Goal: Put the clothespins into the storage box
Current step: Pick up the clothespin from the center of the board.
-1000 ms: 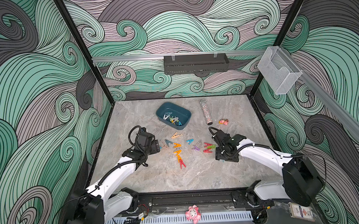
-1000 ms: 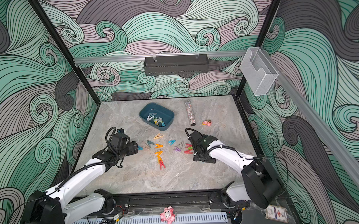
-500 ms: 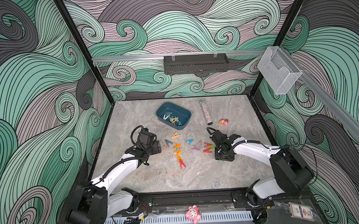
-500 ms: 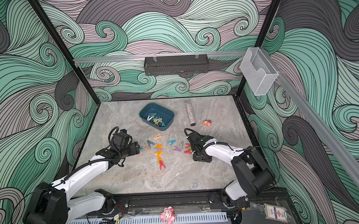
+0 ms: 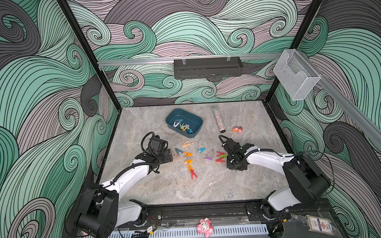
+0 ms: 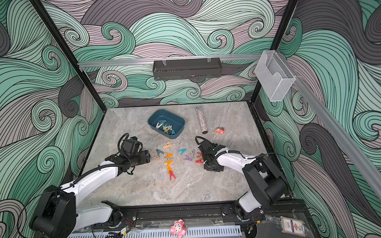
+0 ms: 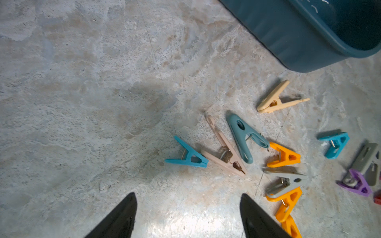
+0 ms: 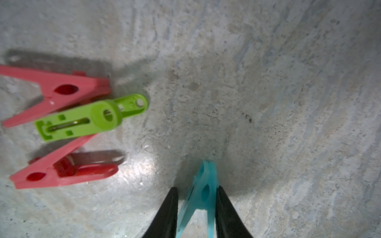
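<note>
The dark teal storage box [image 5: 169, 118] [image 6: 152, 120] sits toward the back of the table with several clothespins [image 5: 182, 127] in it. More clothespins lie loose between the arms in both top views, among them orange [image 5: 188, 154] and red [image 5: 219, 155] ones. My right gripper [image 8: 196, 188] points down at the table, closing on a light teal clothespin [image 8: 207, 177], beside a green pin [image 8: 88, 118] and two red ones [image 8: 55, 90]. My left gripper [image 7: 188, 194] is open and low. A small teal pin [image 7: 188, 157] and a beige pin [image 7: 224, 152] lie just ahead of it.
A glittery tube [image 5: 218, 119] and a small pink-orange toy [image 5: 237, 129] lie right of the box. A black perforated tray [image 5: 207, 67] hangs on the back wall and a clear holder [image 5: 295, 73] on the right rail. A pink figure [image 5: 204, 227] sits at the front edge.
My right gripper's jaws are closing in on the light teal clothespin. My left gripper has edged a little toward the loose pins and stayed open.
</note>
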`<state>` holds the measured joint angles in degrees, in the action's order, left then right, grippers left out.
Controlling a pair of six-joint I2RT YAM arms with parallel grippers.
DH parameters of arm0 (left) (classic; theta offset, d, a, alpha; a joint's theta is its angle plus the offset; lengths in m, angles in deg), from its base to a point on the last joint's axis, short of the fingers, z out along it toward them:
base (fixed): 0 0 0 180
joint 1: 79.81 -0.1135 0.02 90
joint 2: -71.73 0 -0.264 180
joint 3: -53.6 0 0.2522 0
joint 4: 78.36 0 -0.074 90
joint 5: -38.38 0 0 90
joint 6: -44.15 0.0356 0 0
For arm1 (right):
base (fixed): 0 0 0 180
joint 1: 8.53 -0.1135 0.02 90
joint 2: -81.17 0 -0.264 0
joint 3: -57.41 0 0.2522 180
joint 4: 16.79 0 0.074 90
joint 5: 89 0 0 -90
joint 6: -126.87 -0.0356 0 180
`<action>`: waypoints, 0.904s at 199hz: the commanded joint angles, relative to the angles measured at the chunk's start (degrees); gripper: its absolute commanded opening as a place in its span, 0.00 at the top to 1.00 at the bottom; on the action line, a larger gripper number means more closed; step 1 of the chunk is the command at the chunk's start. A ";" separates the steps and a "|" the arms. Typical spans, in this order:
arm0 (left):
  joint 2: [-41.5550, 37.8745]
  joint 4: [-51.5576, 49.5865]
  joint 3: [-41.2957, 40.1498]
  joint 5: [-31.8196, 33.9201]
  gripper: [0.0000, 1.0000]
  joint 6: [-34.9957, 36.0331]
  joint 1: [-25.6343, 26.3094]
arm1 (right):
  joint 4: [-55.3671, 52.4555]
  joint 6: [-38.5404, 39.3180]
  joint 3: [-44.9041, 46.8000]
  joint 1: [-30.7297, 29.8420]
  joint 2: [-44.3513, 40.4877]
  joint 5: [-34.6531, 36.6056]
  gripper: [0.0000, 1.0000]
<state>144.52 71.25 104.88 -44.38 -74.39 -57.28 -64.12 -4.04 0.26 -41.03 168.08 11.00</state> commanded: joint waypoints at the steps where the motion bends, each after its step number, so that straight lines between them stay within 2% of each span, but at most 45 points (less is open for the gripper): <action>1: 2.26 -2.95 2.37 -0.49 0.20 -0.23 0.26 | -0.13 -0.16 1.04 0.23 0.83 -0.16 0.70; 53: 3.70 -4.06 4.21 0.31 0.20 0.41 0.28 | -3.78 0.12 -1.64 -0.95 -1.76 0.60 0.71; 102: 4.32 -4.41 4.93 1.10 0.20 0.09 0.27 | -5.83 1.24 -9.99 -3.34 -1.75 0.29 0.72; 137: 4.97 -3.79 4.67 0.07 0.20 -0.82 0.33 | -2.05 3.83 -20.80 -4.94 6.67 -1.24 0.73; 180: 6.86 -3.23 3.82 0.06 0.20 -1.25 0.36 | -0.87 7.42 -43.36 -6.71 22.76 -3.23 0.73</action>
<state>149.97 68.28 107.76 -44.40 -74.69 -57.22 -66.21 0.84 -33.60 -46.73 184.30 9.27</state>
